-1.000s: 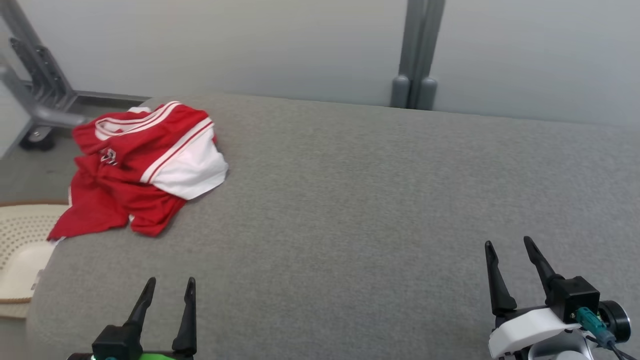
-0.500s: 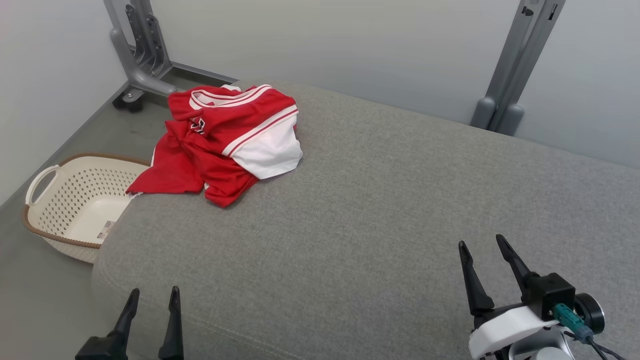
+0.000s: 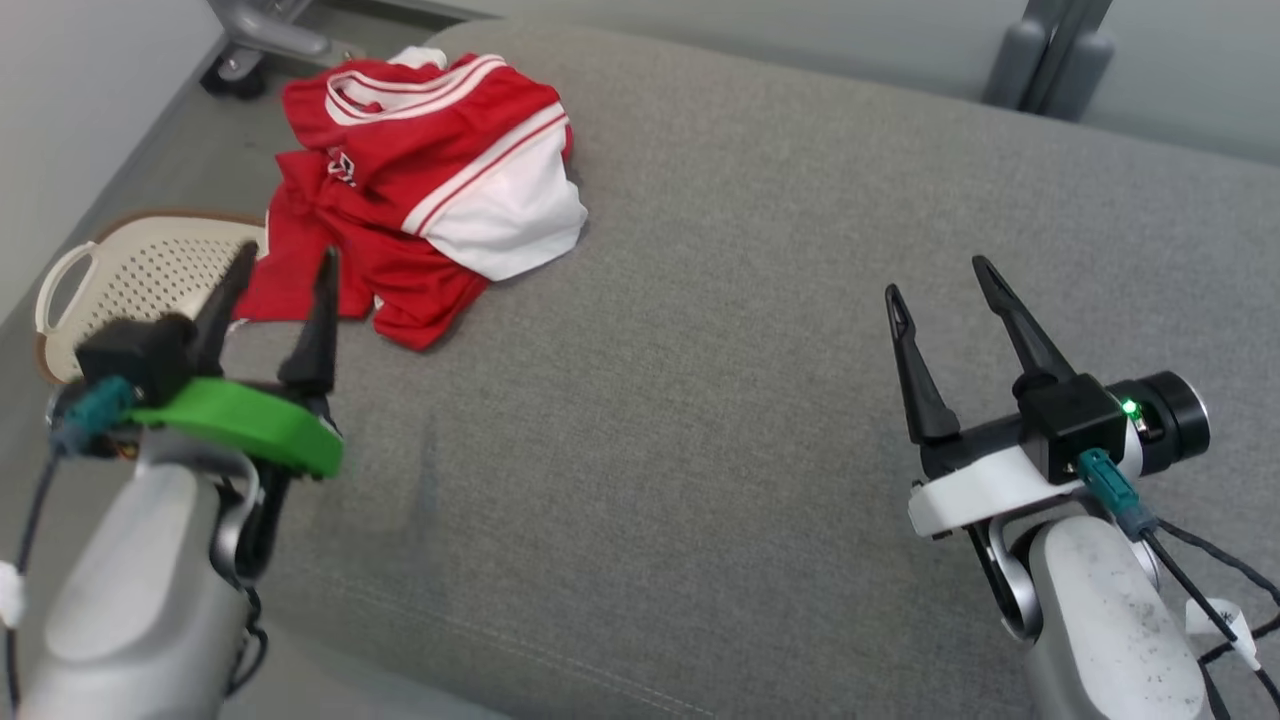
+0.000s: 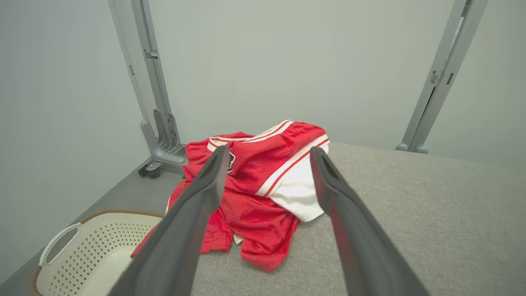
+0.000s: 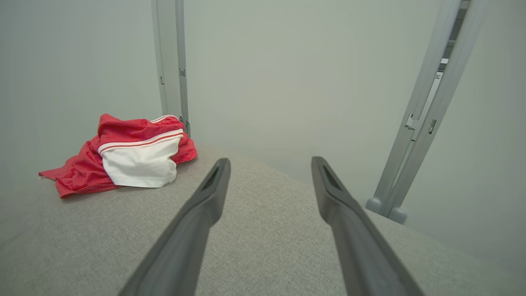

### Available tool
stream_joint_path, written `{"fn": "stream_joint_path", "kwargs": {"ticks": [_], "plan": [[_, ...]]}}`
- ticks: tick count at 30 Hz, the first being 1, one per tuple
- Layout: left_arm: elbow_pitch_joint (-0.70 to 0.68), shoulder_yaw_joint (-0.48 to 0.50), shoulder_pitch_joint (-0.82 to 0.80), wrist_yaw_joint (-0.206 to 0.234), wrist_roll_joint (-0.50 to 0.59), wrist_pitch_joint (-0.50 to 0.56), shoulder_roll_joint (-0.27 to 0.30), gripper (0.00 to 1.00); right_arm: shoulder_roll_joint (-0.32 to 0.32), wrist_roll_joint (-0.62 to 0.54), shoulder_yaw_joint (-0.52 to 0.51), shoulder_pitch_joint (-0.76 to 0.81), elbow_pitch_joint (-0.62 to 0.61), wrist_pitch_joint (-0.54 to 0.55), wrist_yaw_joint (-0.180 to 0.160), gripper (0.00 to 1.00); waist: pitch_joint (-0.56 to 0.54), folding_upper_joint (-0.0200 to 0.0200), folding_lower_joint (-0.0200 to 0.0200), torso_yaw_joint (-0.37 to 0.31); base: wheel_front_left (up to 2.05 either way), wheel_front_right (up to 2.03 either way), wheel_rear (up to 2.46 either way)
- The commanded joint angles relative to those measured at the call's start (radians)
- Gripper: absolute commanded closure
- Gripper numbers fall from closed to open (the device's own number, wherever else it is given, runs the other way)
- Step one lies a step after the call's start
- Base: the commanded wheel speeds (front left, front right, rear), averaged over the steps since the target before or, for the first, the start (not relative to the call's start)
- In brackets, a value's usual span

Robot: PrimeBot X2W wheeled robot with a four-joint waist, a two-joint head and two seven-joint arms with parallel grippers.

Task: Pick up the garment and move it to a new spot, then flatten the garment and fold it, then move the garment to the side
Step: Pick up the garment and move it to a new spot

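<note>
So, closest to the camera, the left hand (image 3: 288,250) and the right hand (image 3: 934,275) both hover over the grey cushion (image 3: 700,420) with fingers spread wide and nothing in them. The right one is well away from the action. The left one is lined up nicely, and in its wrist view the garment sits right between its fingers.

The garment (image 3: 420,170) is a red and white sports shirt, bunched up at the far left corner of the cushion. Its lower red edge droops over the side, above a cream laundry basket (image 3: 130,270) on the floor.

I reckon this is the very start, the reach for the pick. I'd send the left hand in and pinch a fat bunch of red fabric up on the heap, not the dangling edge. That should stop it sliding off into the basket. Then lift it properly clear before carrying it to the open middle.

As for writing, there's a small dark badge (image 3: 340,168) on the red part, way too tiny to read. Beyond that there's just grey metal posts (image 3: 1050,50) and the wall.
</note>
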Motion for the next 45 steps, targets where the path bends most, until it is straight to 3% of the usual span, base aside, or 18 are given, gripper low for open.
{"fn": "stream_joint_path", "kwargs": {"ticks": [1, 7, 13, 19, 20, 22, 32, 39, 45], "plan": [[0.034, -0.029, -0.098, -0.003, -0.038, 0.004, 0.033, 0.00, -0.007, -0.010, 0.004, -0.038, -0.012, -0.003, -0.001, 0.00, 0.348, 0.0000, 0.0000, -0.205, 0.00, 0.00, 0.00], [0.182, -0.175, -0.342, -0.003, -0.194, 0.046, 0.153, 0.00, -0.007, -0.031, 0.027, -0.085, -0.038, -0.003, -0.001, 0.00, 0.443, 0.0000, 0.0000, -0.252, 0.00, 0.00, 0.00], [0.358, -0.229, -0.468, -0.002, -0.305, 0.088, 0.214, 0.00, -0.005, -0.046, 0.031, -0.081, -0.058, -0.003, -0.001, 0.00, 0.461, 0.0000, 0.0000, -0.276, 0.00, 0.00, 0.00], [0.518, -0.252, -0.533, -0.002, -0.331, 0.080, 0.235, 0.00, -0.005, -0.049, 0.033, -0.078, -0.065, -0.003, -0.001, 0.00, 0.458, 0.0000, 0.0000, -0.292, 0.00, 0.00, 0.00], [0.530, -0.263, -0.539, -0.002, -0.332, 0.086, 0.238, 0.25, -0.006, -0.047, 0.027, -0.075, -0.065, -0.003, -0.001, 0.00, 0.454, 0.0000, 0.0000, -0.293, 0.00, 0.00, 0.00], [0.544, -0.287, -0.547, -0.002, -0.329, 0.095, 0.249, 1.00, -0.008, -0.038, 0.016, -0.067, -0.064, -0.001, -0.001, 0.00, 0.446, 0.0000, 0.0000, -0.292, 0.00, 0.00, 0.00], [0.452, -0.396, -0.575, -0.002, -0.341, 0.058, 0.336, 1.00, -0.006, 0.045, 0.015, -0.014, -0.037, -0.001, -0.001, 0.00, 0.314, 0.0000, 0.0000, -0.281, 0.00, 0.00, 0.00], [0.267, -0.444, -0.610, -0.002, -0.347, 0.082, 0.418, 1.00, -0.005, 0.116, 0.012, 0.042, -0.022, -0.002, -0.001, 0.00, 0.167, 0.0000, 0.0000, -0.286, 0.00, 0.00, 0.00], [0.024, -0.453, -0.569, 0.013, -0.387, 0.152, 0.448, 1.00, -0.005, 0.164, 0.006, 0.089, -0.023, -0.002, -0.001, 0.00, 0.067, 0.0000, 0.0000, -0.310, 0.00, 0.00, 0.00]]}}
